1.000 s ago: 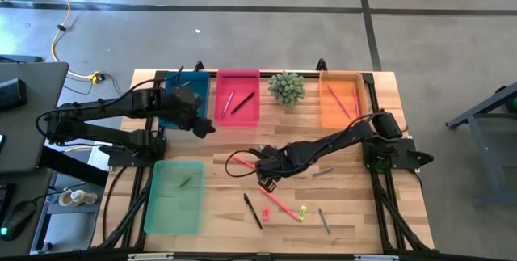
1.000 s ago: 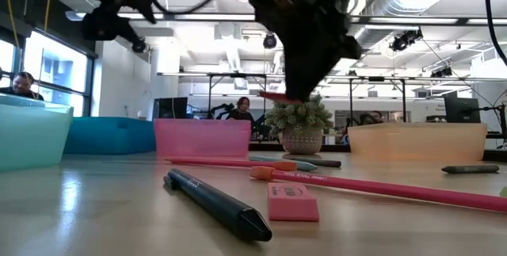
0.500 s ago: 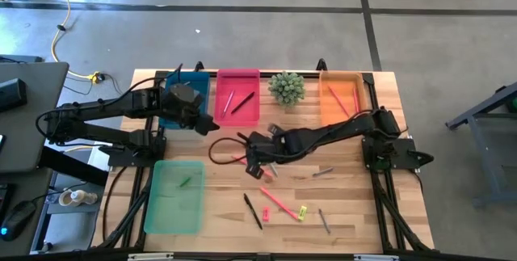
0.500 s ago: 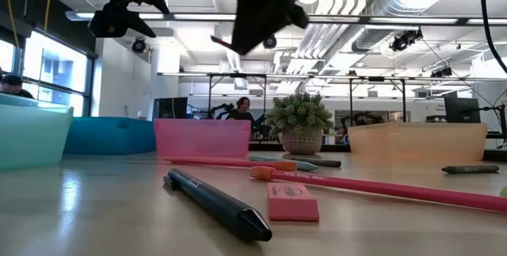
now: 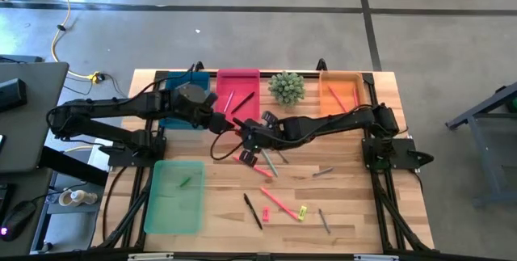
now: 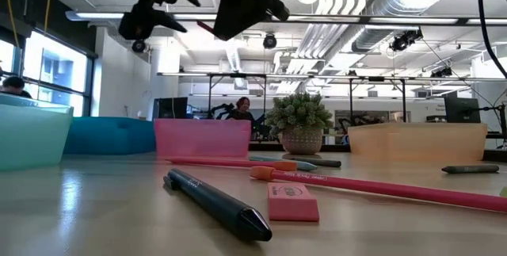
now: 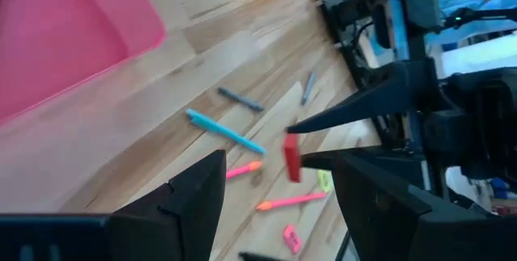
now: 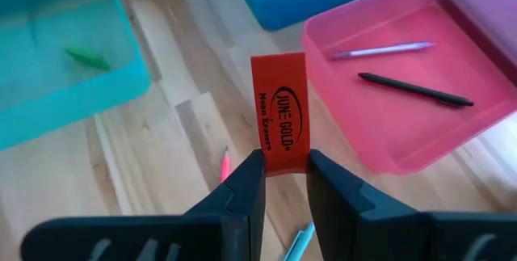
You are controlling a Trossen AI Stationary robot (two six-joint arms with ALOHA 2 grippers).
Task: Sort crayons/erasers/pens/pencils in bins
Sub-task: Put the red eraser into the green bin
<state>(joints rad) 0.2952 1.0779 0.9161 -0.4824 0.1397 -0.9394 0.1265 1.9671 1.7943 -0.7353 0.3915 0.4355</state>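
Note:
My right gripper (image 5: 241, 134) (image 8: 279, 172) is shut on a red eraser (image 8: 279, 119) above the table's middle, just in front of the pink bin (image 5: 238, 99). My left gripper (image 5: 216, 124) (image 7: 279, 176) is open and empty, close on the eraser's left side; its wrist view shows the eraser (image 7: 291, 157) just beyond its fingers. The teal-blue bin (image 5: 171, 107) lies under the left arm. The orange bin (image 5: 341, 99) is at the far right and the pale-green bin (image 5: 174, 196) at the near left. A pink eraser (image 5: 266, 211) and a yellow eraser (image 5: 303, 211) lie on the table. My right gripper pinches one short end of the red eraser (image 8: 280, 157) between its two fingertips. The fingers come slanting down from the table's right. The rest of the eraser sticks out past the fingertips, lifted clear of the table.
A small green plant (image 5: 286, 87) stands between the pink and orange bins. Pens lie in the pink bin and sticks in the orange one. A teal pen (image 5: 269, 162), pink sticks (image 5: 279, 200), a black pen (image 5: 253, 211) and grey crayons (image 5: 324, 221) lie on the table's middle and near part.
My right gripper has risen and gone toward the far-left, toward the pink bin and my left gripper, carrying the red eraser clear of the table. My left gripper has moved toward the table's right, closing on the eraser.

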